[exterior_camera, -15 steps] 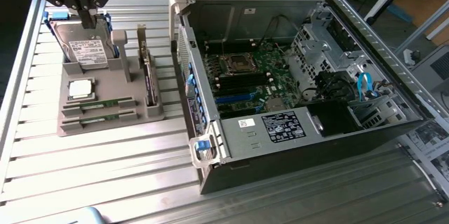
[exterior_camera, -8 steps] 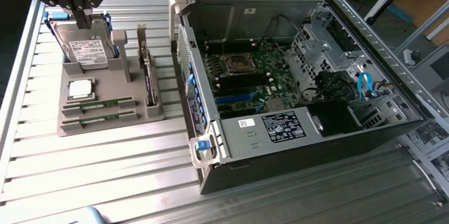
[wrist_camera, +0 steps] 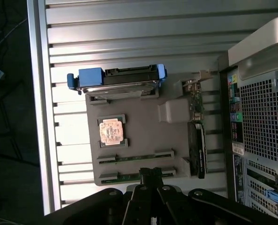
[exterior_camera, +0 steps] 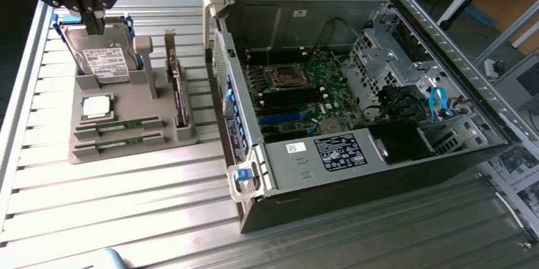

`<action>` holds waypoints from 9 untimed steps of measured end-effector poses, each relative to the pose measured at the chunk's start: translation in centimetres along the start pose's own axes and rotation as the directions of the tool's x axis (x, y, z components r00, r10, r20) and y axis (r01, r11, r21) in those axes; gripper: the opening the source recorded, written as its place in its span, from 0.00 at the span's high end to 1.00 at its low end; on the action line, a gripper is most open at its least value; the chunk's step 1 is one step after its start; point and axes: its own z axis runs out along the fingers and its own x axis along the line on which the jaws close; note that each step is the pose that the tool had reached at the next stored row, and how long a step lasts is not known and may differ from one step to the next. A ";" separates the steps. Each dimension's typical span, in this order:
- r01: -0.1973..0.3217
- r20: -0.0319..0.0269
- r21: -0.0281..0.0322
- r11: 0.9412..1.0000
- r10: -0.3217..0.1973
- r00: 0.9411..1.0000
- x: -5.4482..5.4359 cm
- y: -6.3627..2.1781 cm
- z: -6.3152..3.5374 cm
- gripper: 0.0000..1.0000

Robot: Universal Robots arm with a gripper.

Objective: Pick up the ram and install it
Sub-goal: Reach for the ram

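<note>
The ram (exterior_camera: 118, 126), seemingly two green sticks slotted side by side, lies untouched below the claw (wrist_camera: 151, 172), which we see pinched shut and empty above the grey tray (exterior_camera: 136, 110), beside the CPU (exterior_camera: 96, 106), hard drive (exterior_camera: 105, 60) and open computer case (exterior_camera: 337, 206).

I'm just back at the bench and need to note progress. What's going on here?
A robot arm's hand, shut and holding nothing, hangs above the grey parts tray that sits beside the open computer case. Both ram sticks lie in their tray slots, with a CPU chip and a hard drive in the same tray. No ram has been picked up or installed yet.
</note>
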 end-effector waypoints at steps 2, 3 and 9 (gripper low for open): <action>0.000 0.000 0.000 1.000 0.000 1.000 0.2 -0.01 -0.01 0.89; 0.000 0.000 0.000 1.000 0.000 1.000 0.3 -0.02 -0.01 0.89; 0.000 0.000 0.000 1.000 0.000 1.000 1.1 -0.08 -0.03 0.89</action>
